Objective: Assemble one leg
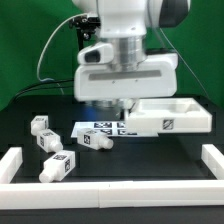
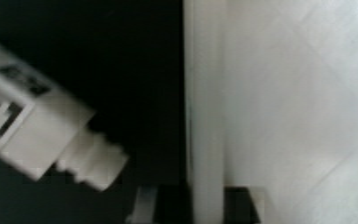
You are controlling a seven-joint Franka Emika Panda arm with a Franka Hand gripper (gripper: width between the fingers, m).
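Note:
Four look-alike white legs with black-and-white tags lie on the dark table: one point(image 1: 40, 123) and another point(image 1: 45, 140) at the exterior view's left, one point(image 1: 57, 166) nearer the front, one point(image 1: 95, 140) by the marker board. The wrist view shows one leg point(image 2: 43, 120) lying beside the large white tray-like panel point(image 2: 282, 100). My gripper point(image 1: 125, 103) is down at the panel's point(image 1: 170, 115) left edge. In the wrist view my gripper point(image 2: 202, 195) has one dark finger point(image 2: 158, 205) on each side of the panel's thin wall, with no gap showing. No leg is held.
The marker board point(image 1: 105, 127) lies flat under the gripper, between the legs and the panel. A low white rail point(image 1: 110, 190) runs along the front, with side rails running back at the left point(image 1: 12, 160) and right point(image 1: 213, 158).

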